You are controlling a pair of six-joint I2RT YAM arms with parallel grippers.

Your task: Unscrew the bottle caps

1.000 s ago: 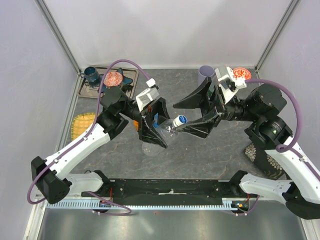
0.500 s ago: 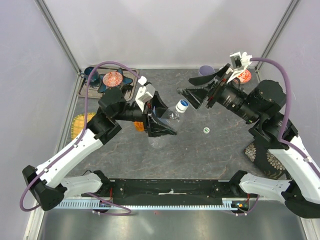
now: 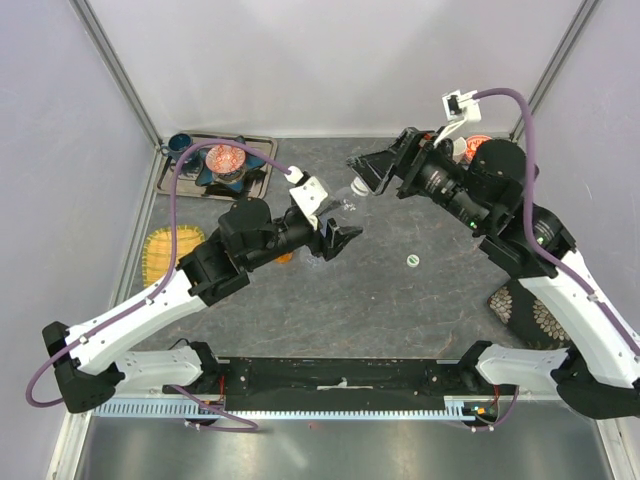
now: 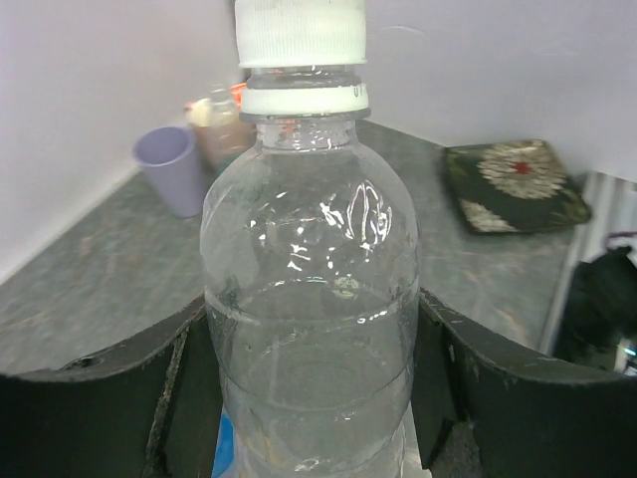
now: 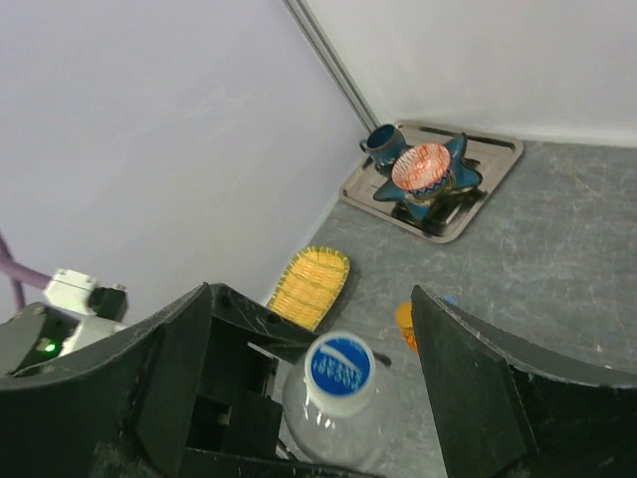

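My left gripper (image 3: 338, 238) is shut on the body of a clear bottle (image 3: 345, 208) and holds it off the table, tilted toward the back right. In the left wrist view the bottle (image 4: 311, 299) fills the gap between the black fingers (image 4: 100, 418), its white cap (image 4: 301, 30) on. My right gripper (image 3: 378, 165) stands open just beyond the cap. In the right wrist view the blue-printed cap (image 5: 338, 364) lies between my right gripper's (image 5: 314, 319) spread fingers, touching neither. An orange bottle (image 5: 405, 325) lies on the table, mostly hidden.
A small loose cap (image 3: 411, 261) lies on the table right of centre. A tray (image 3: 258, 176) with a blue cup and red bowl sits back left. A yellow woven mat (image 3: 165, 250) is at left and a dark patterned mat (image 3: 525, 310) at right. A lilac cup (image 4: 174, 169) stands by the back wall.
The right gripper has moved toward the back along with the bottle and opened wider. The left arm has swung the bottle toward the back. A loose cap now shows on the table.
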